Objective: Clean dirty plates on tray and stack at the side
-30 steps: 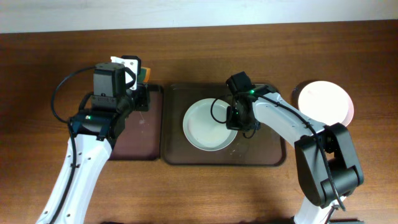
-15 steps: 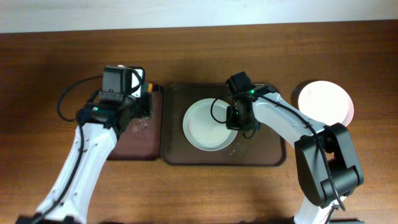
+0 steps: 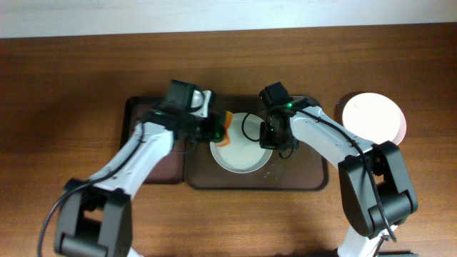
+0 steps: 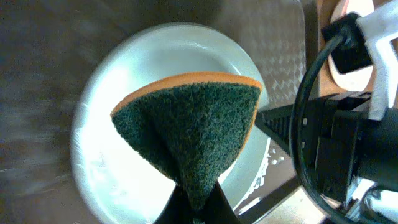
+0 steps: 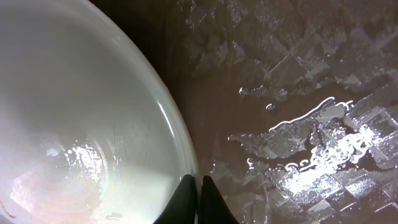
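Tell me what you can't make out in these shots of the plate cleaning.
1. Whether the sponge touches the plate: the left wrist view looks straight down it, and overhead the left gripper covers it.
2. Dirt beneath the sponge: hidden in both views.
3. Most of the right gripper: cut off by the right wrist view's bottom edge.
4. Whether the side plate is one or several: overhead glare.

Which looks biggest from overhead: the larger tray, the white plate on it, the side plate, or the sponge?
1. Larger tray.
2. White plate and side plate: they look about alike, so I won't rank them.
3. Sponge, smallest.
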Motion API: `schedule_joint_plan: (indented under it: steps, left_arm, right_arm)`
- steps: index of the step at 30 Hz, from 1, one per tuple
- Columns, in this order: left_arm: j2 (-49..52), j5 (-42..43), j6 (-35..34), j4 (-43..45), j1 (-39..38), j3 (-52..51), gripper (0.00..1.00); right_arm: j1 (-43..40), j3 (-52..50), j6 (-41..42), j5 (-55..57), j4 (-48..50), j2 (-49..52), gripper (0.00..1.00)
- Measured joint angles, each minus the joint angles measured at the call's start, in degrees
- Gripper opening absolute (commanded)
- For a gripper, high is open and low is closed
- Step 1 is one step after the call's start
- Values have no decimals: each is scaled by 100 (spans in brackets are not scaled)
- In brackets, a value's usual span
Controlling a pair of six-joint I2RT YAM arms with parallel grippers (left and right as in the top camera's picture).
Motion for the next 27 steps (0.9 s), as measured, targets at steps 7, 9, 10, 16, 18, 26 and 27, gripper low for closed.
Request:
schedule_joint_plan:
  steps: [7, 9, 10, 16, 18, 26, 27]
  left_arm:
    - [999, -297, -1281, 219, -1058, 0, 0]
    - [1027, -922, -1327, -157, -1080, 0, 0]
    - [1027, -1261, -1340, -273, -1082, 2, 0]
    - [1016, -2608, -885, -92, -1097, 173, 0]
    - [813, -2754, -730, -90, -1095, 297, 0]
    - [-385, -3670, 114, -1526, 367, 407, 0]
    - [-385, -3685, 352, -1504, 483, 354, 0]
  right_arm:
    - [0, 0, -2, -2, 0, 0, 4]
    - [0, 0, -4, -7, -15, 0, 4]
    - [0, 0, -4, -20, -20, 0, 4]
    - [0, 0, -4, -61, -39, 0, 4]
    - [0, 0, -4, -59, -44, 0, 4]
    - [0, 0, -7, -35, 48, 0, 12]
    - [0, 0, -7, -35, 50, 0, 18]
